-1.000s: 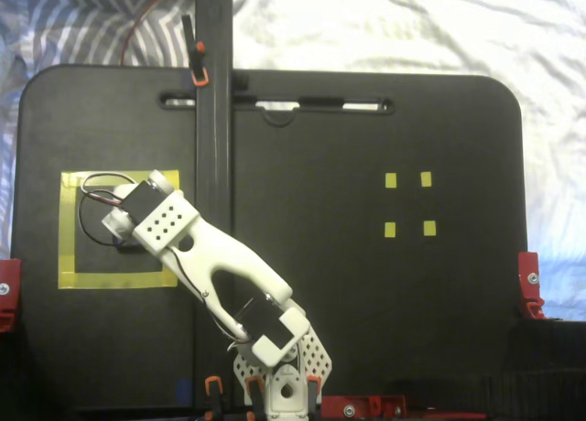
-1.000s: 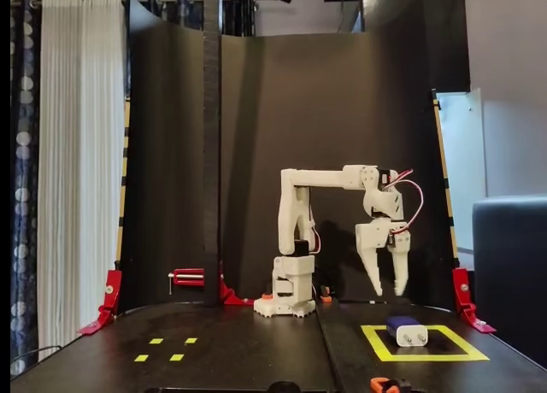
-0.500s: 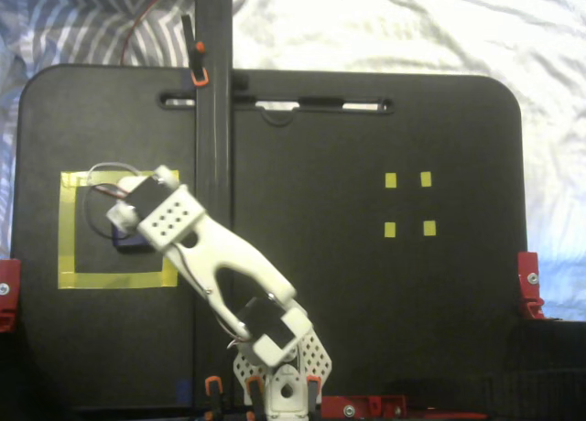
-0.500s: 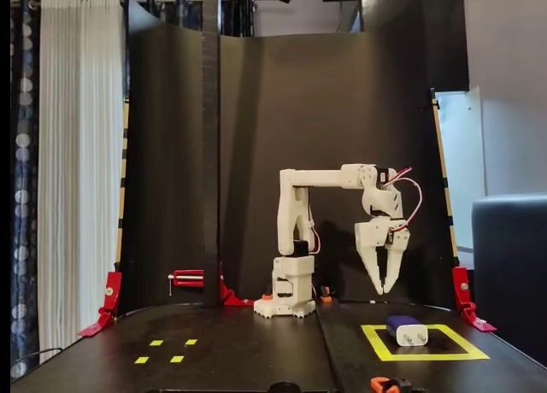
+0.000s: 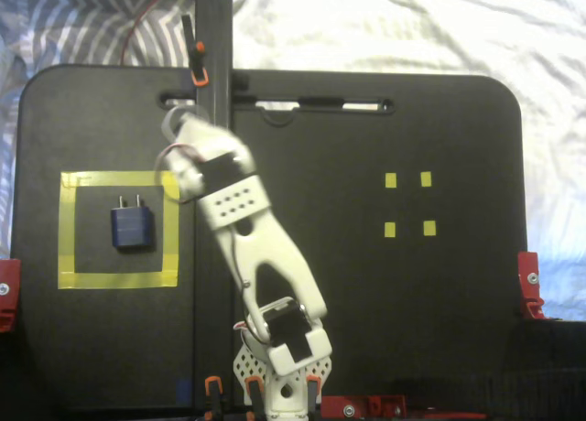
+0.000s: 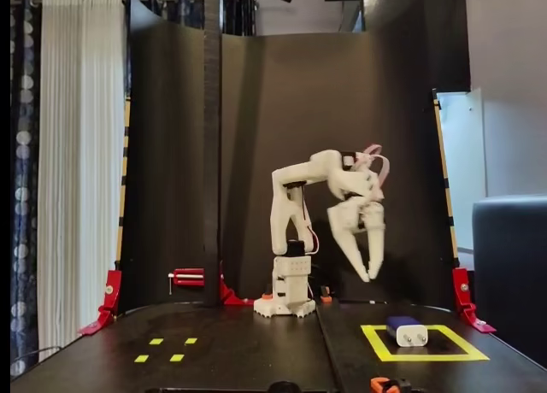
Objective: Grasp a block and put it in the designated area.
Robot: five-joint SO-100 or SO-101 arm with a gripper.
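Both fixed views are soft and grainy under dim indoor light. From above, the white bedding at the top blows out to glare while the black board (image 5: 366,284) swallows any shadows. The arm (image 6: 329,175) smears with motion blur in both views, worst near the gripper (image 6: 369,273).

The arm (image 5: 261,247) is no longer over the designated area (image 5: 119,230); it has swung toward the middle of the table (image 5: 366,302) and folded back. The gripper (image 6: 369,273) has closed and hangs higher. The block (image 5: 132,226) is now fully uncovered.
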